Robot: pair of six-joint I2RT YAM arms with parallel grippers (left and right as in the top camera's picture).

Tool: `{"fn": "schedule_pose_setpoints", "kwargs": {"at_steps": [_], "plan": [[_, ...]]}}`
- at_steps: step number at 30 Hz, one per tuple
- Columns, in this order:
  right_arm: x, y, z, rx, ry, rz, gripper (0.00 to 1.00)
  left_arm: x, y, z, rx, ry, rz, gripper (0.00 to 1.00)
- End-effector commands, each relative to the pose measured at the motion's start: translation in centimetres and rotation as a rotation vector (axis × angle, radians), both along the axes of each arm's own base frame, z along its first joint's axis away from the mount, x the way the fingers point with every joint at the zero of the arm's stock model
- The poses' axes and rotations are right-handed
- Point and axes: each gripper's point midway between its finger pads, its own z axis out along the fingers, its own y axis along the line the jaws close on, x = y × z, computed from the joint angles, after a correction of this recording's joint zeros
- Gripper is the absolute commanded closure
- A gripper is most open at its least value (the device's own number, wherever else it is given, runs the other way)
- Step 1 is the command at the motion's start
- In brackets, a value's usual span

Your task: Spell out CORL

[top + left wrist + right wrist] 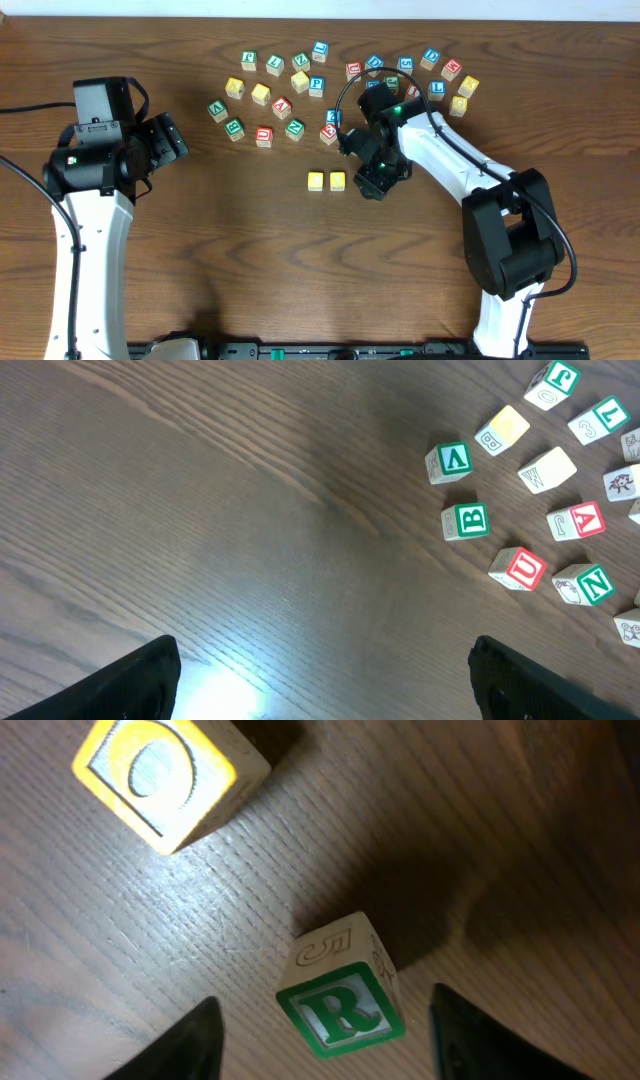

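Observation:
Two yellow blocks point(316, 181) point(338, 181) stand side by side at the table's middle. My right gripper point(372, 182) hovers just right of them, open. In the right wrist view a green R block point(343, 1000) sits on the table between the open fingers point(325, 1040), touching neither, with the yellow O block point(165, 775) beyond it. My left gripper point(165, 140) is open and empty at the left, over bare wood point(320, 680). A blue L block point(436, 89) lies in the far cluster.
Many loose letter blocks lie scattered along the far side, from a green V block point(217, 109) on the left to a yellow block point(459, 104) on the right. The left wrist view shows green V point(449, 461), green B point(466, 521) and red U point(520, 568) blocks.

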Motion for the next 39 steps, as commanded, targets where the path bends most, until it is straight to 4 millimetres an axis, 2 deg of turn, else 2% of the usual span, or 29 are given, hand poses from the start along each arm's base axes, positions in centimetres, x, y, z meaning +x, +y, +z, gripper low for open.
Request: {"fn": "schedule_pose_setpoints", "kwargs": {"at_steps": [1,13,15,24,33,39], "plan": [[-0.3,-0.7,-0.9,-0.030,0.017,0.003,0.45,-0.1,0.2,0.4,0.007,-0.008,0.009,0.09],[-0.2,-1.1,-0.9,-0.054,0.011,0.002,0.44,-0.1,0.2,0.4,0.008,-0.008,0.008,0.09],[-0.3,-1.2,-1.1,-0.055,0.012,0.003,0.47,-0.1,0.2,0.4,0.007,-0.008,0.009,0.09],[-0.2,-1.1,-1.6,-0.049,0.000,0.003,0.45,-0.1,0.2,0.4,0.008,-0.008,0.008,0.09],[-0.5,-1.3,-2.0,-0.053,0.007,0.002,0.49,-0.1,0.2,0.4,0.008,-0.008,0.008,0.09],[0.5,-1.8,-2.1,-0.089,-0.035,-0.086,0.53,-0.1,0.2,0.4,0.008,-0.008,0.008,0.09]]}}
